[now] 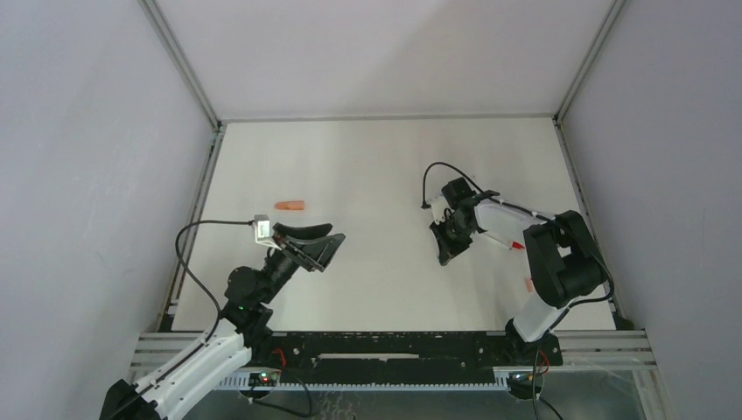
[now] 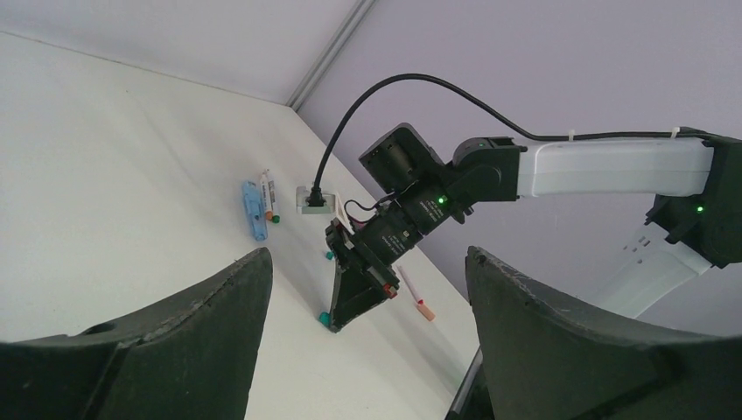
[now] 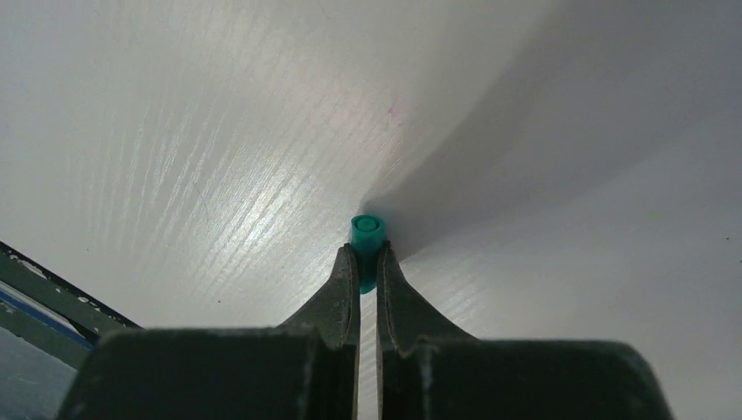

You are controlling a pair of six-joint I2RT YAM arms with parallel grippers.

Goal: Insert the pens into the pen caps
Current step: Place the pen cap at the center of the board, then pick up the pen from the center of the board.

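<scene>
Seen from above, the left gripper hangs wide open over the table, with a salmon object lying just beyond it.
Left wrist: the right gripper points tip-down at the tabletop, with a light-blue pen farther off.
Right wrist: jaws pinched on a teal cap.

In the overhead view a lone salmon object lies on the table left of centre, above the left gripper. Right of centre, the right gripper tips down to the table with a cap between its fingertips. A pen lies just right of it.
</scene>
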